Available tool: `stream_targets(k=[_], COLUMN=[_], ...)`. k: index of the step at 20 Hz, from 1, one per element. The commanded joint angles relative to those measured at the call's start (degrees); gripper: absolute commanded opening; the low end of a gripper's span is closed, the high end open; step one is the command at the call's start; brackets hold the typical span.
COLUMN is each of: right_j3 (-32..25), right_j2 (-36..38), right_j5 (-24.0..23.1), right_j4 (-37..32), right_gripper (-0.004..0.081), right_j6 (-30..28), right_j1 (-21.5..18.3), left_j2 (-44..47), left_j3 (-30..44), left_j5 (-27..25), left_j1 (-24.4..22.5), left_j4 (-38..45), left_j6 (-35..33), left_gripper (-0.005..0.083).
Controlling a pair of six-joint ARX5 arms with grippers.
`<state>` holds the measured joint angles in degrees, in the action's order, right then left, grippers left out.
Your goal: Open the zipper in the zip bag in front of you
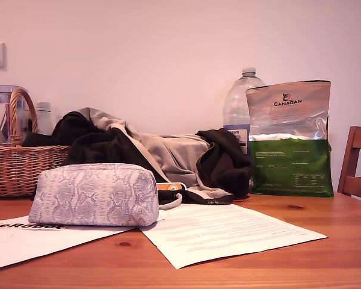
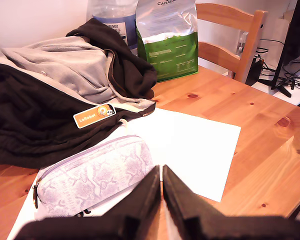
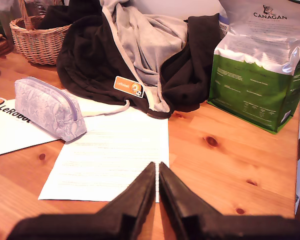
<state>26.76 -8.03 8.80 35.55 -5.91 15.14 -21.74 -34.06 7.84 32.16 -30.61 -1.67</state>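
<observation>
Just above the near end of the soft lilac-and-white snakeskin-print zip bag, my first gripper is hanging with its two dark fingers pressed together, pinching nothing. The thin purple zipper is running along the pouch's rounded top edge, and a small dark pull tab is dangling at one end — the line looks fully done up. The pouch is lying partly on a white printed sheet of paper, close beside a heaped black-and-grey jacket with an orange label.

My second gripper is hovering over the same white sheet, its fingers likewise closed on nothing, well apart from the pouch. Beyond it a silver-and-green Canagan foil bag is standing upright on the wooden table.

In the exterior view the pouch is sitting toward the left, in front of a wicker basket — neither arm is showing there. A clear plastic water bottle is standing behind the foil bag.
</observation>
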Motion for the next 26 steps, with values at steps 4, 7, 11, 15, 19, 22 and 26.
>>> stream_targets(k=[4, 7, 11, 15, 19, 22, 26], right_j3=[-0.8, -0.8, -0.7, 0.6, 3.3, 5.2, 6.2], right_j2=[-2.6, -2.6, -3.7, -10.1, -19.2, -26.4, -35.4], right_j5=[2.8, 2.8, 3.6, 7.6, 11.9, 13.5, 13.8], right_j4=[-2.2, -2.3, -2.3, -2.5, -3.4, -4.0, -9.4], right_gripper=[-0.0012, -0.0012, -0.0012, -0.0012, -0.0012, -0.0012, -0.0012], right_j6=[3.5, 3.5, 3.5, 2.6, -0.5, -4.9, -9.9], right_j1=[0.2, 0.2, 0.2, 0.2, 1.1, 2.6, 5.7], left_j2=[0.1, 0.1, -0.1, -4.1, -10.7, -15.6, -18.3], left_j3=[0.9, 0.9, 0.9, 0.8, 0.5, 0.1, -0.2], left_j5=[0.7, 0.7, 0.6, 0.5, 0.4, 0.2, 1.0], left_j1=[0.2, 0.2, 0.1, 0.1, -0.3, -2.9, -9.2], left_j4=[-4.9, -4.9, -4.9, -5.5, -6.5, -5.2, -1.3], left_j6=[0.2, 0.2, -0.1, -4.9, -16.4, -23.0, -28.1], left_gripper=[-0.0022, -0.0022, -0.0022, -0.0022, -0.0022, -0.0022, -0.0022])
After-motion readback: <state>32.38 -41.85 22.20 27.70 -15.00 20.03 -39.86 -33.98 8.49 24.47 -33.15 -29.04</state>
